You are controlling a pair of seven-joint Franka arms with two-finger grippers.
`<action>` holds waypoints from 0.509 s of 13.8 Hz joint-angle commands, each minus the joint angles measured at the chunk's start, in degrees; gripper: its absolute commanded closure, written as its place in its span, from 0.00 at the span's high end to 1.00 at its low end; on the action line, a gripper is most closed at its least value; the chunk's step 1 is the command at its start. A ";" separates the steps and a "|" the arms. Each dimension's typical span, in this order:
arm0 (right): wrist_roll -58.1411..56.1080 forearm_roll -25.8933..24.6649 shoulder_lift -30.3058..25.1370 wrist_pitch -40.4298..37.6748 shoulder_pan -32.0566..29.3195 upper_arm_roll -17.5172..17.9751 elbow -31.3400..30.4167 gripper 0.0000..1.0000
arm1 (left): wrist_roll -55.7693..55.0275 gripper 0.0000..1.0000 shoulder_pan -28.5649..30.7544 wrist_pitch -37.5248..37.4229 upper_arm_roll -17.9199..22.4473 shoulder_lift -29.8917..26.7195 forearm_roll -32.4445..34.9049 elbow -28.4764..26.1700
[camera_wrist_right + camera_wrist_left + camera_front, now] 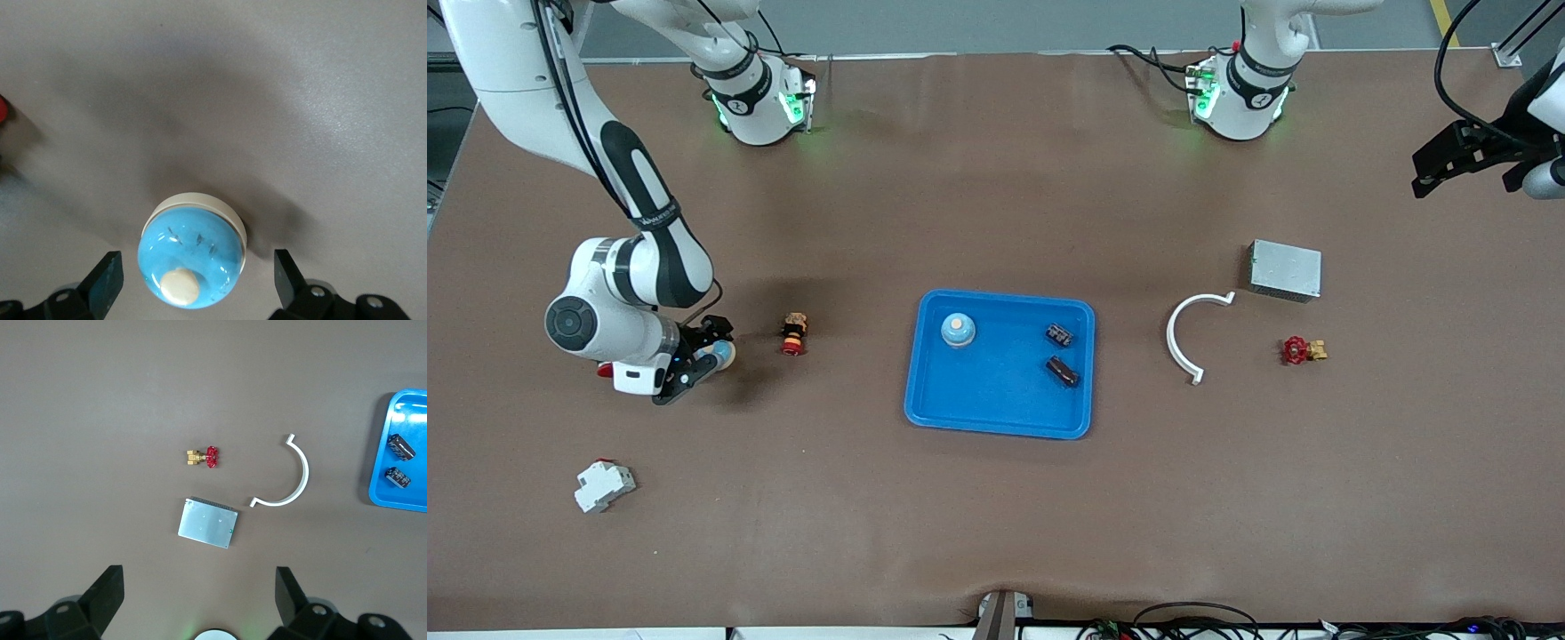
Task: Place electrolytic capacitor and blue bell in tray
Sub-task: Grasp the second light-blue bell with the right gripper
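Tray: at mid-bench, flat, long sides running toward the two arm ends.

Blue bell: in tray, upright, at the corner farther from the front camera, toward the right arm's end.

First electrolytic capacitor: in tray, lying on its side, toward the left arm's end. Second electrolytic capacitor: in tray, just beside the first, nearer to the front camera. Both also seen in the left wrist view, along the tray's edge.

Second blue bell: outside tray, on the bench toward the right arm's end, well apart from the tray, button up.

Right end effector: low over the second blue bell, open, one finger on each side of the bell, not touching it.

Left end effector: raised over the bench edge at the left arm's end, open, holding nothing.

Red-and-tan part: on the bench between the second blue bell and the tray. White block: toward the right arm's end, nearer to the front camera.

White curved strip: beside the tray toward the left arm's end. Metal box and red-handled valve: near the strip, the valve nearer to the front camera.
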 commanded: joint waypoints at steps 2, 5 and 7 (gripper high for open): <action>0.06 -0.29 0.07 0.22 -0.42 0.43 -0.05 1.00 | -0.47 1.00 0.08 0.36 -0.06 -0.10 -2.42 0.27; 0.06 -0.29 0.16 0.22 -0.33 0.43 -0.05 1.00 | -0.38 1.00 0.08 0.80 -0.06 -0.18 -2.69 0.19; 0.06 -0.29 0.34 0.30 -0.33 0.43 -0.05 1.00 | -0.04 1.00 0.17 0.80 -0.06 -0.18 -2.78 0.19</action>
